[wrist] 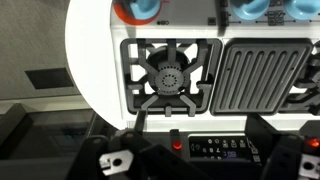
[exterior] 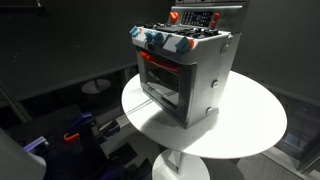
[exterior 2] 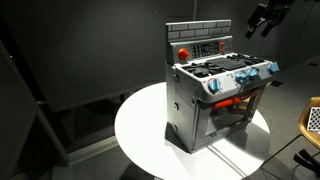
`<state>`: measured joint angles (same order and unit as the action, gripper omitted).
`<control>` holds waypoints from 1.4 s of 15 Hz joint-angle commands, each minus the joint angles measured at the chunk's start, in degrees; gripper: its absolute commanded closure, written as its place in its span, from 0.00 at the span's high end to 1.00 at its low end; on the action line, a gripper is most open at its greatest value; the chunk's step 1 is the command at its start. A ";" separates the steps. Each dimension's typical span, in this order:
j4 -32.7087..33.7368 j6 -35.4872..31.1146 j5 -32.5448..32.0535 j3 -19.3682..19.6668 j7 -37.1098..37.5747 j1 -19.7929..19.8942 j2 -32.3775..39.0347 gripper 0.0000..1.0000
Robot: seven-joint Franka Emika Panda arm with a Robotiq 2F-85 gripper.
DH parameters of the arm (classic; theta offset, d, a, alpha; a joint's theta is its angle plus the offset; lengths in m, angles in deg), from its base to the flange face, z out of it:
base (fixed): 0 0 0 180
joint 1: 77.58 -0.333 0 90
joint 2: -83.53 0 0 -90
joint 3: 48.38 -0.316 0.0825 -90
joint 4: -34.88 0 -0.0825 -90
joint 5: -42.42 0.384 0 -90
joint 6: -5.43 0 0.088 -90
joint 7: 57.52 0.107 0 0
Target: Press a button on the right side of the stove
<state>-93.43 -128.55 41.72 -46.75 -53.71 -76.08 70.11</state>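
Observation:
The stove [exterior: 190, 75] is a small silver-grey toy oven with blue-and-red knobs and a window with a red door handle. It stands on a white round table in both exterior views [exterior 2: 215, 95]. Its dark back control panel [exterior 2: 198, 46] has a red button [exterior 2: 183, 50] at one end. My gripper [exterior 2: 264, 18] hangs in the air above and behind the stove, open and empty, touching nothing. The wrist view looks down on the burner [wrist: 168, 75], the ribbed griddle [wrist: 255, 75] and the control panel [wrist: 228, 147] with its lit red button [wrist: 176, 145]. The dark fingers of my gripper [wrist: 205, 162] sit far apart at the bottom edge.
The white round table [exterior: 255, 125] has bare surface around the stove [exterior 2: 140, 130]. Dark curtains close off the back. Blue and red clamps sit on my stand beside the table. A pale object [exterior 2: 312, 120] stands at the frame edge.

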 commanded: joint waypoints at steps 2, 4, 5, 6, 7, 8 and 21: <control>0.32 -0.18 -0.19 -0.24 0.46 0.37 0.29 1.00; 1.10 -0.21 -0.17 -0.17 0.94 0.53 1.21 1.00; 1.33 -0.47 -0.32 -0.20 1.32 0.63 1.60 1.00; 1.71 -0.72 -0.48 -0.21 1.73 0.74 2.16 1.00; 2.17 -1.03 -0.50 -0.20 2.11 0.81 2.77 1.00; 2.52 -1.62 -0.55 -0.18 2.34 0.88 3.31 1.00; 8.55 -9.46 -7.92 0.21 14.37 2.54 12.52 1.00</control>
<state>-88.02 -138.02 36.67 -46.55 -43.03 -74.04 79.88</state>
